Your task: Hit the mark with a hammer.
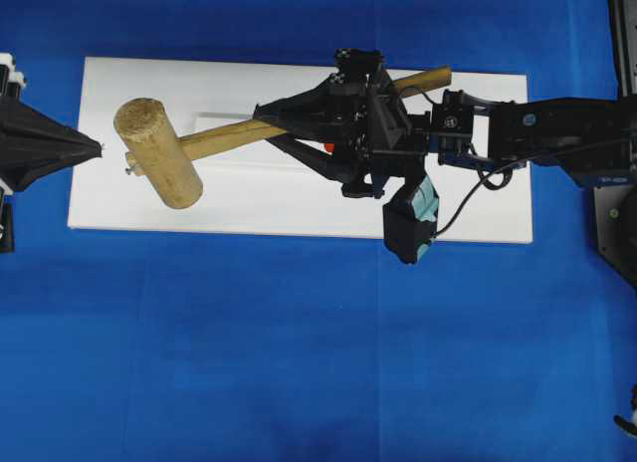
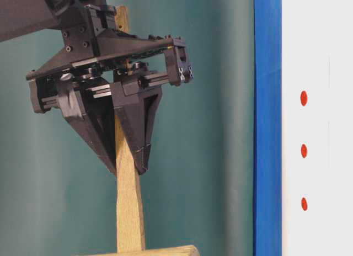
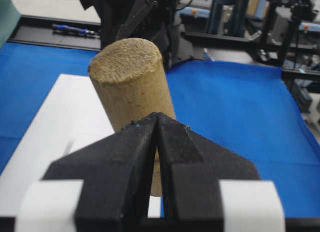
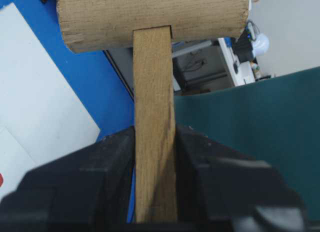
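Note:
The hammer is a light-wood mallet; its thick head (image 1: 159,153) is over the left part of the white board (image 1: 299,213) and its slim handle (image 1: 219,135) runs to the right. My right gripper (image 1: 264,123) is shut on the handle (image 4: 154,117) partway along, with the head (image 4: 150,17) beyond the fingers. The same grip on the handle (image 2: 129,212) shows in the table-level view. My left gripper (image 1: 98,148) is shut and empty, its tip just left of the head (image 3: 132,82). Three red marks (image 2: 304,150) dot the board; one (image 1: 326,146) peeks out under the right gripper.
The board lies on a blue cloth (image 1: 299,362). The right arm's body (image 1: 557,133) reaches in from the right edge. A teal backdrop (image 2: 209,129) stands behind the table. Dark frames and equipment (image 3: 240,27) sit past the far edge.

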You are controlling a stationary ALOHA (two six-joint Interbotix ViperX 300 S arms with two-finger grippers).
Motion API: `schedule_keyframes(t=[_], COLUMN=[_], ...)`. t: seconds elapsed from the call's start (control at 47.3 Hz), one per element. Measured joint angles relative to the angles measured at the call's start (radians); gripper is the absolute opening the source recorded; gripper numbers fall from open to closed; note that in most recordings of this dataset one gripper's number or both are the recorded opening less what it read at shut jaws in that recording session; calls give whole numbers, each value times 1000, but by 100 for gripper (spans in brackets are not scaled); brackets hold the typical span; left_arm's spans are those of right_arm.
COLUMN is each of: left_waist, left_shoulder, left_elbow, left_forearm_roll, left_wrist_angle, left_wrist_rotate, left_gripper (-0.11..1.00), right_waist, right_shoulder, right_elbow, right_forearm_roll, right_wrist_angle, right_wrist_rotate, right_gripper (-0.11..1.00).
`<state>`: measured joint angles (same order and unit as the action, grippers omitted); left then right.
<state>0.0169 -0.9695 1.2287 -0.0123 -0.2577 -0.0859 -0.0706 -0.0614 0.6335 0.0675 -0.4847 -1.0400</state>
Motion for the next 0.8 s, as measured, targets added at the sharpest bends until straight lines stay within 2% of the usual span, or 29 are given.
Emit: schedule_keyframes(t=[0.275,0.381,0.487,0.592,0.656,0.804], left_waist=[9,9,11,12,12,18], left_shoulder=[2,2,2,2,2,8], left_elbow=[0,0,0,0,0,0], left_forearm_roll=[0,0,-2,-2,-2,-2], left_wrist_angle=[0,-2,0,-2,-2,-2], left_wrist_rotate=[-2,-17,-46,-72,-81,-87], left_gripper=[2,27,60,88,94,94], right_waist=[0,0,0,0,-2,0], right_shoulder=[0,0,0,0,0,0], right_elbow=[0,0,0,0,0,0], right_forearm_roll=[0,2,2,2,0,2], right_wrist_angle=[-2,-2,-2,-2,-2,-2], right_wrist_rotate=[0,0,2,2,0,0], right_gripper=[11,11,11,11,11,11])
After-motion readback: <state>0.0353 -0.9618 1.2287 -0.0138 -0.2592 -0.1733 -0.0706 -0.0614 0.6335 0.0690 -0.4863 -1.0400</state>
